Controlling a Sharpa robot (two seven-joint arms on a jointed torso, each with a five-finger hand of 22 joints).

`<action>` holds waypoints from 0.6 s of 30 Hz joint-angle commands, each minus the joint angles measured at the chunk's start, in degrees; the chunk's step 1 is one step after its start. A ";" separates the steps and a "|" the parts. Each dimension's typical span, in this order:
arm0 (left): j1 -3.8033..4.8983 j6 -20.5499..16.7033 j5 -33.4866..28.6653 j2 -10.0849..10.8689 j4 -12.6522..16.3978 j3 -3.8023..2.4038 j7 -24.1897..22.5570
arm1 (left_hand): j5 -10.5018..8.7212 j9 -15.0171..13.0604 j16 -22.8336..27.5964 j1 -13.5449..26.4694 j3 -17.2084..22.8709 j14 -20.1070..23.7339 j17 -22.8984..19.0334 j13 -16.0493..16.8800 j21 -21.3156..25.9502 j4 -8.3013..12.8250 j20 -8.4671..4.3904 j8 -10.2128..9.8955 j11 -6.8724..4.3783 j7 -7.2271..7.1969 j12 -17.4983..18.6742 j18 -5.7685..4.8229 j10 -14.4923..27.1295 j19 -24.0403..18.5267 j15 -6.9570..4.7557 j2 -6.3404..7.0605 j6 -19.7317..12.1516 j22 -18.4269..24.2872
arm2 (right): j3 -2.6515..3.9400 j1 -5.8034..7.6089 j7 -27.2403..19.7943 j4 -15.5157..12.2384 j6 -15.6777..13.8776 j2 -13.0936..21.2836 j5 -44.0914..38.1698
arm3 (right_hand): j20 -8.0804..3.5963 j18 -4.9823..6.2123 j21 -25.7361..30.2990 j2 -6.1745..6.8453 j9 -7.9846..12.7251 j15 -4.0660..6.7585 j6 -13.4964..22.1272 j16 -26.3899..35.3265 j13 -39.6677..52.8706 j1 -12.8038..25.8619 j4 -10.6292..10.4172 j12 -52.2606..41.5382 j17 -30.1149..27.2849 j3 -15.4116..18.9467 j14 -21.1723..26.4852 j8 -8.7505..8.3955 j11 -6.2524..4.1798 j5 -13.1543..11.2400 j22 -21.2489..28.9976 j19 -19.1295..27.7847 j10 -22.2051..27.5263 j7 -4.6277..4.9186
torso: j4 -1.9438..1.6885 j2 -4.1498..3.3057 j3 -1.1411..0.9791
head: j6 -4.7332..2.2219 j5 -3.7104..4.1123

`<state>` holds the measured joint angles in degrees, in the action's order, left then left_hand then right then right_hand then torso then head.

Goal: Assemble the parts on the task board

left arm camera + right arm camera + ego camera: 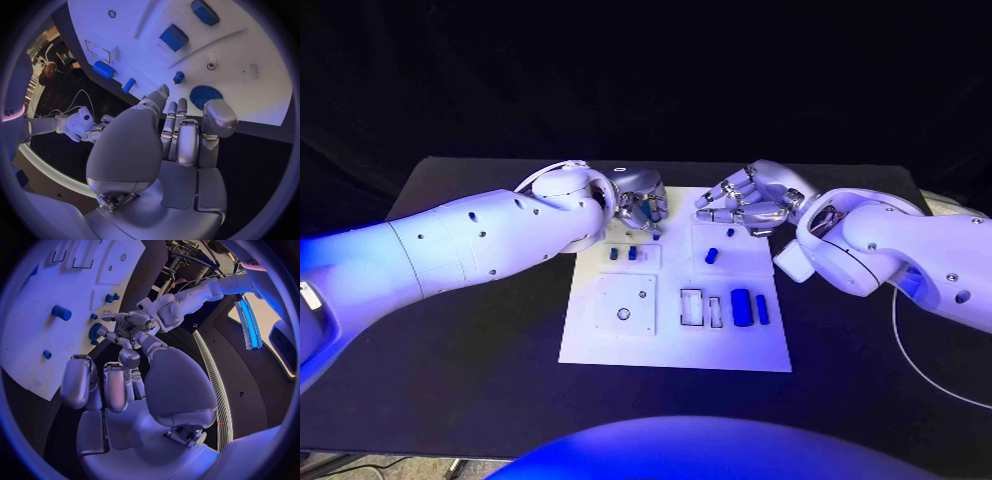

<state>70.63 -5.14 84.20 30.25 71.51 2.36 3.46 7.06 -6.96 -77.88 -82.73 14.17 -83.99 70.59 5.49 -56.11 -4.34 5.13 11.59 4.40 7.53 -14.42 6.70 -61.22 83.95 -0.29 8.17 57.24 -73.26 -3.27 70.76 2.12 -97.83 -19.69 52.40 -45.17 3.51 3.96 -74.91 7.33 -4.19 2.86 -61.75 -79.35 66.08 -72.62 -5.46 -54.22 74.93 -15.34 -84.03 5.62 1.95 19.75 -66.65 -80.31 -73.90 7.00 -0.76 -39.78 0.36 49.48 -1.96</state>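
Note:
The white task board [675,330] lies in the middle of the black table. At its far left part my left hand [639,205] is low over a blue gear [206,95] that lies on the board. The same gear [97,331] also appears under that hand [128,322] in the right wrist view. My right hand [747,205] hovers over the board's far right part with its fingers [115,385] apart and nothing in them. A small blue peg [179,77] stands just on the near side of the gear.
Two small blue pieces [622,254] sit side by side on the board's left half. A blue peg [711,256] stands on the right half. Nearer me lie a thick blue cylinder [741,307] and a thin blue bar [762,309], beside rectangular slots [691,306].

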 commanded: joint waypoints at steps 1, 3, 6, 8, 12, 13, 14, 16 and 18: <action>-0.15 3.37 2.83 -0.37 -0.22 -0.02 1.74 | -0.44 0.18 0.03 0.71 0.40 -1.92 -0.53 -0.25 -1.17 0.04 -0.22 -0.45 -0.01 0.12 0.54 -1.13 -0.84 1.69 -0.31 0.04 0.64 -0.66 | 0.01 -0.04 -1.10 -0.01 -2.37 0.02 -0.81 | 0.08 1.03 0.46 -0.66 0.01 -0.53 0.29 0.29 -0.27 0.07 -0.01 0.55 4.40 0.20 -3.52 -0.33 0.03 0.06 0.40 0.27 0.49 0.03 | 0.01 0.00 0.00 | -0.08 0.10; -0.22 3.43 2.99 -0.47 -0.33 -0.02 1.86 | -0.48 0.24 0.16 0.72 0.48 -1.92 -0.84 -0.35 -1.58 0.06 -0.26 -0.54 -0.05 0.08 0.70 -1.19 -1.05 1.79 -0.33 0.00 0.83 -0.89 | 0.01 -0.03 -1.16 0.00 -2.67 0.05 -0.81 | 0.08 1.03 0.49 -0.85 0.01 -0.53 0.32 0.29 -0.62 -0.11 0.04 1.05 4.41 0.09 -3.51 -0.35 0.03 0.05 0.42 0.27 0.77 0.03 | 0.03 -0.01 -0.01 | -0.07 0.13; -0.33 3.59 3.22 -0.66 -0.57 -0.02 1.97 | -0.50 0.33 0.40 0.72 0.63 -1.90 -1.37 -0.49 -2.30 0.10 -0.32 -0.66 -0.12 0.03 0.93 -1.29 -1.48 1.94 -0.40 -0.06 1.22 -1.30 | 0.01 -0.03 -1.21 -0.03 -3.00 0.09 -0.81 | 0.09 1.03 0.51 -0.97 0.01 -0.53 0.34 0.31 -1.07 -0.23 0.09 1.70 4.40 0.01 -3.51 -0.36 0.02 0.05 0.45 0.27 1.12 0.03 | -0.08 0.04 0.02 | 0.09 0.21; -0.41 3.72 3.31 -0.80 -0.74 -0.02 1.93 | -0.51 0.38 0.55 0.74 0.74 -1.88 -1.72 -0.58 -2.96 0.11 -0.37 -0.74 -0.18 -0.01 1.09 -1.39 -1.83 2.07 -0.45 -0.11 1.52 -1.66 | 0.01 -0.03 -1.23 -0.06 -3.14 0.11 -0.81 | 0.09 1.04 0.53 -1.01 0.01 -0.53 0.34 0.29 -1.19 -0.28 0.11 1.86 4.42 -0.02 -3.52 -0.36 0.02 0.06 0.47 0.28 1.21 0.03 | -0.06 0.02 0.03 | 0.11 0.23; -0.57 3.62 3.39 -1.19 -1.04 -0.01 1.66 | -0.50 0.50 0.66 0.73 1.04 -1.89 -2.09 -0.75 -3.55 0.16 -0.45 -0.92 -0.27 -0.09 1.46 -1.48 -2.41 2.18 -0.55 -0.25 2.00 -2.02 | 0.01 -0.03 -1.24 -0.08 -3.23 0.12 -0.81 | 0.09 1.04 0.54 -1.07 0.01 -0.53 0.35 0.31 -1.27 -0.35 0.14 1.97 4.42 -0.06 -3.51 -0.36 0.02 0.07 0.47 0.27 1.27 0.03 | -0.09 0.06 0.01 | 0.08 0.29; -0.63 3.62 3.40 -1.32 -1.13 -0.01 1.62 | -0.48 0.55 0.69 0.69 1.18 -1.90 -2.20 -0.81 -3.80 0.20 -0.47 -1.00 -0.30 -0.11 1.60 -1.52 -2.60 2.22 -0.58 -0.31 2.15 -2.17 | 0.01 -0.03 -1.25 -0.08 -3.24 0.11 -0.81 | 0.09 1.04 0.54 -1.07 0.01 -0.53 0.35 0.31 -1.27 -0.35 0.14 1.97 4.42 -0.06 -3.51 -0.36 0.02 0.07 0.47 0.27 1.27 0.03 | -0.09 0.07 0.01 | 0.09 0.29; -0.73 3.54 3.41 -1.54 -1.31 -0.01 1.57 | -0.47 0.62 0.75 0.61 1.43 -1.91 -2.41 -0.90 -4.20 0.26 -0.51 -1.12 -0.34 -0.13 1.83 -1.58 -2.90 2.28 -0.62 -0.40 2.36 -2.41 | 0.01 -0.03 -1.26 -0.10 -3.24 0.09 -0.81 | 0.09 1.04 0.54 -1.07 0.01 -0.53 0.35 0.31 -1.27 -0.35 0.14 1.97 4.42 -0.06 -3.51 -0.36 0.02 0.07 0.47 0.27 1.27 0.03 | -0.08 0.07 0.00 | 0.10 0.35; -0.88 3.51 3.42 -1.81 -1.57 -0.01 1.57 | -0.45 0.70 0.78 0.45 1.78 -1.92 -2.59 -0.99 -4.56 0.38 -0.56 -1.25 -0.38 -0.14 2.07 -1.64 -3.21 2.33 -0.66 -0.53 2.58 -2.63 | 0.01 -0.03 -1.26 -0.10 -3.22 0.08 -0.81 | 0.09 1.04 0.54 -1.07 0.01 -0.53 0.35 0.31 -1.27 -0.35 0.14 1.97 4.42 -0.06 -3.51 -0.36 0.02 0.07 0.47 0.27 1.27 0.03 | -0.03 0.05 0.00 | 0.06 0.36; -1.06 3.50 3.42 -2.09 -1.91 0.00 1.57 | -0.42 0.77 0.83 0.15 2.27 -1.93 -2.80 -1.08 -4.99 0.57 -0.62 -1.37 -0.44 -0.17 2.33 -1.70 -3.57 2.39 -0.71 -0.74 2.85 -2.88 | 0.01 -0.03 -1.27 -0.11 -3.19 0.06 -0.81 | 0.09 1.04 0.54 -1.07 0.01 -0.53 0.35 0.31 -1.27 -0.35 0.14 1.97 4.42 -0.06 -3.51 -0.36 0.02 0.07 0.47 0.27 1.27 0.03 | 0.03 0.02 0.02 | 0.10 0.32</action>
<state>69.72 -2.49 86.93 28.40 69.80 2.36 4.96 6.78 -6.25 -77.21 -82.51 16.20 -83.96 67.85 4.46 -60.93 -3.76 4.92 10.47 3.87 7.51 -12.40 5.82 -64.42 84.16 -0.71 7.94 59.72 -74.95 -3.26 70.76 1.56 -97.86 -22.57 52.50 -45.35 3.51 3.96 -74.56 6.94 -4.19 2.86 -61.73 -79.21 64.86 -73.00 -5.46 -52.44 74.92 -15.35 -84.03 5.62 1.91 19.75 -66.23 -80.31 -73.03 7.01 -0.81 -39.72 0.37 49.57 -1.61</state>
